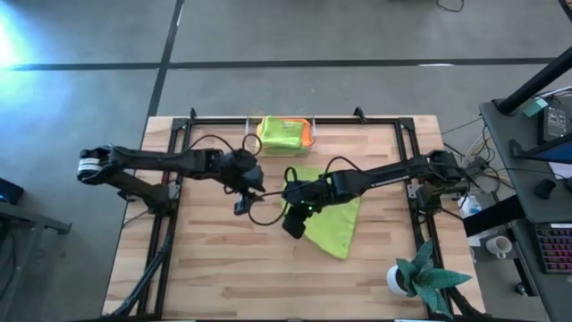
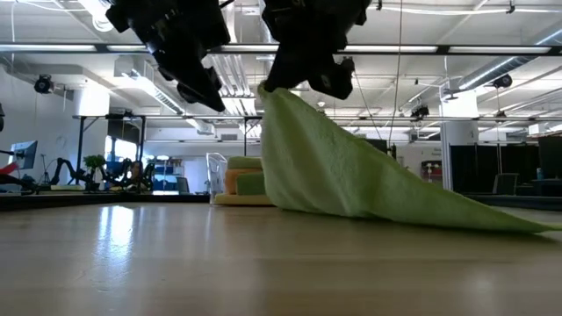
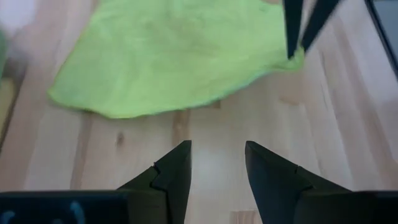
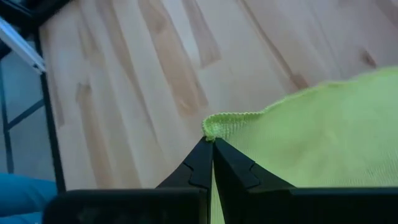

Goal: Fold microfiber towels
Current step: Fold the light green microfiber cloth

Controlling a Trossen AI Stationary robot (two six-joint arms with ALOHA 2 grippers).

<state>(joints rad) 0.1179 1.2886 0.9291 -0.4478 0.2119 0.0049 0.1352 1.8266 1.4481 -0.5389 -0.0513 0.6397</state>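
While the right pincer (image 1: 292, 199) grips one corner of a lime green towel (image 1: 332, 219) and holds it above the bench (image 1: 223, 259), the cloth slopes down from that raised corner, its long axis running toward the near right. Just left, the left pincer (image 1: 243, 201) hangs released and empty. Folded towels (image 1: 282, 132) sit in a clear bin (image 1: 308, 128) at the far edge.

A lime green towel (image 1: 332, 217) lies near the middle of the surface, one corner lifted high so the cloth slopes down like a tent. More towels (image 1: 282, 133), lime green, orange and yellow, sit folded in a stack at the far edge.
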